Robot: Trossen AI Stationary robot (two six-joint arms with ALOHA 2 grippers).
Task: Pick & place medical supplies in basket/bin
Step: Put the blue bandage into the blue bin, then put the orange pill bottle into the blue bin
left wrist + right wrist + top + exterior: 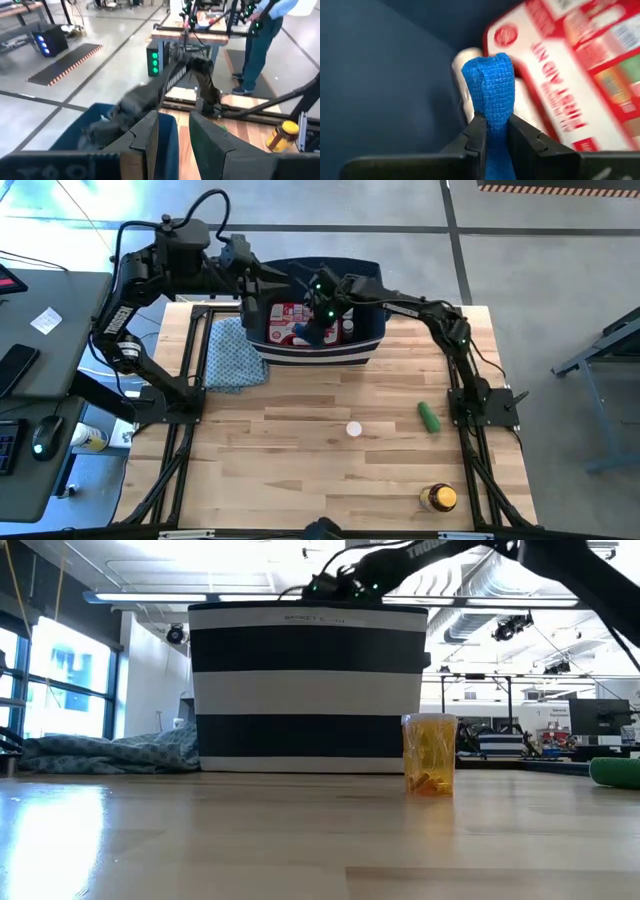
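1. Medical supplies are seen in two places: some already lie inside the navy bin (372,345) at the far middle of the table (300,470), and three remain on the wood.
2. Inside the bin, the red first-aid kit (570,75) is seen lying beside a pale bottle (462,75).
3. A blue wrap roll (490,90) is clamped between the fingers of the right gripper (492,132), which is held inside the bin above the kit.
4. The left gripper (172,137) is held high above the bin's left side; its fingers are seen slightly apart, with nothing between them.
5. A green cylinder (429,416) lies on the table's right side, near the right arm's base.
6. An orange pill bottle with a white top stands near the table's middle, well apart from the bin.
7. A yellow-capped amber bottle (438,498) stands at the near right corner.
8. A blue-green patterned cloth (233,355) is bunched just left of the bin.
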